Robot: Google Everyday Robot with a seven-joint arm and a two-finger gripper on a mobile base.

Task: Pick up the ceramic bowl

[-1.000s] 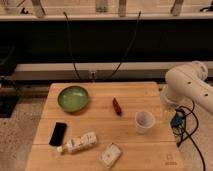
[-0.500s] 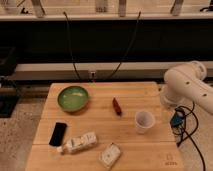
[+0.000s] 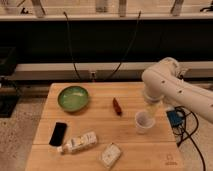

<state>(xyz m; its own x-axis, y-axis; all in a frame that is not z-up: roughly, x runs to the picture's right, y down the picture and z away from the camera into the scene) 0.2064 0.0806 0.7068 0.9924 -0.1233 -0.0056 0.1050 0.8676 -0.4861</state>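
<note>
Three loose items sit toward the worktop's (image 3: 145, 150) near edge: a white packet (image 3: 110, 155), a bottle on its side (image 3: 77, 143) and a black phone (image 3: 58, 133) at the near-left. Farther in, the gripper (image 3: 152, 108) hangs with jaws apart just above a white cup (image 3: 144, 121) by the right edge, holding nothing. Ceramic bowl (image 3: 73, 97) rests untouched near the far-left corner, with a small red object (image 3: 116, 106) lying between; I judge the reach, grasp and lift are all left to do.

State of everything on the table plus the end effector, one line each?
ceramic bowl: upright, untouched, on the far-left side.
white cup: upright, on the right side.
bottle: lying on its side near the front.
phone: lying flat, face dark.
end effector: open, holding nothing, just above the white cup.
</note>
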